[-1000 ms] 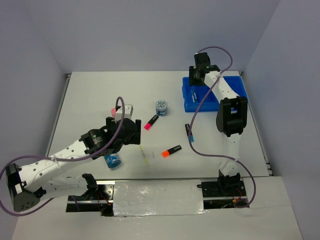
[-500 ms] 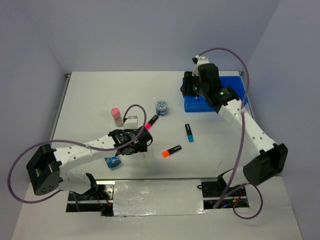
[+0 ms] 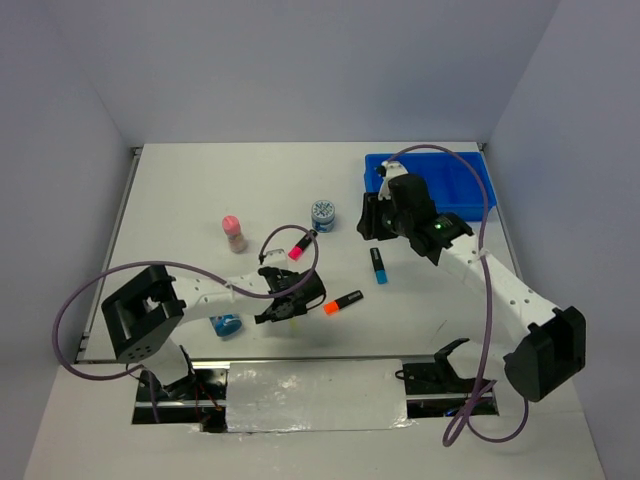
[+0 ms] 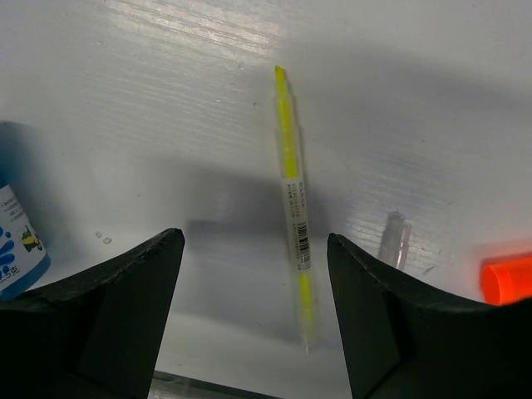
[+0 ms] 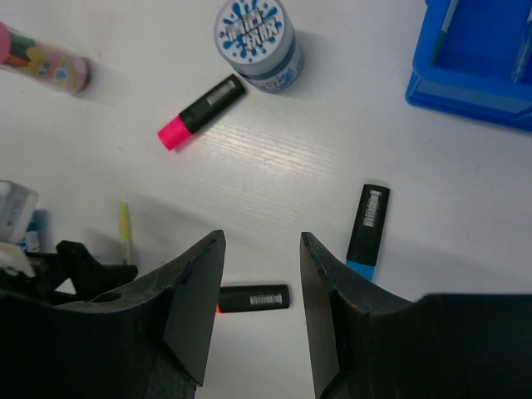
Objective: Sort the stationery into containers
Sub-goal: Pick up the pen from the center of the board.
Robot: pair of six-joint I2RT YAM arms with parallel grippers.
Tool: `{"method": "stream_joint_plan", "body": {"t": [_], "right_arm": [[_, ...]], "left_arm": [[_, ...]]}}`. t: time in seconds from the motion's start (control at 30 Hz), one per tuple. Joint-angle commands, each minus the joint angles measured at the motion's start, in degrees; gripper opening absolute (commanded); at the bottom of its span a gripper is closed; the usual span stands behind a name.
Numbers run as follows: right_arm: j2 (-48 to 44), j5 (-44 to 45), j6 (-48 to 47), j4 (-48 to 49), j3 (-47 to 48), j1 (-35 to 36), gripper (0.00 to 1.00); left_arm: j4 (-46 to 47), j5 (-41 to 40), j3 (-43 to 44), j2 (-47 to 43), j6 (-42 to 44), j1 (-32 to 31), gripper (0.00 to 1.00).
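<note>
My left gripper (image 3: 288, 303) is open and hovers over a thin yellow pen (image 4: 293, 224), which lies between its fingers (image 4: 256, 241) on the table. My right gripper (image 3: 372, 220) is open and empty above the table, left of the bright blue tray (image 3: 468, 186). Below it (image 5: 262, 241) lie an orange-capped marker (image 5: 253, 298), a blue-capped marker (image 5: 367, 229) and a pink-capped marker (image 5: 199, 110). In the top view they show as orange (image 3: 343, 302), blue (image 3: 378, 265) and pink (image 3: 301, 245).
A round blue jar (image 3: 323, 214) stands mid-table and another (image 3: 226, 324) lies beside the left arm. A pink-capped bottle (image 3: 233, 233) stands at the left. A small clear cap (image 4: 393, 239) lies right of the pen. The tray (image 5: 474, 58) holds thin pens.
My left gripper has moved right, to above the yellow pen. My right gripper has come away from the blue tray, toward the middle of the table.
</note>
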Motion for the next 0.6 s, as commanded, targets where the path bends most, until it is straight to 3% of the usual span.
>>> {"method": "stream_joint_plan", "body": {"t": [0.0,0.23,0.33,0.37,0.47,0.57], "right_arm": [[-4.3,-2.1,-0.2,3.7,0.0,0.9,0.49],[-6.9,-5.3,-0.3,4.2,-1.0,1.4,0.48],[-8.0,-8.2,-0.3,4.4,-1.5,2.1,0.47],[-8.4,-8.4,-0.1,4.3,-1.7,2.8,0.47],[-9.9,-8.2,0.8,3.7,-2.8,4.3,0.47],[-10.8,-7.1,2.1,3.4,-3.9,6.3,0.47]], "left_arm": [[-1.4,-2.1,2.0,1.6,-5.6,-0.5,0.82],[0.9,0.4,2.0,6.4,-4.8,-0.5,0.59],[1.9,1.5,1.1,6.6,-4.5,-0.6,0.43],[2.2,1.7,-0.2,6.3,-4.4,-0.6,0.30],[2.5,1.7,-4.5,1.0,-5.7,-1.1,0.08],[0.5,0.4,-6.5,-4.4,-6.4,-1.4,0.00]]}}
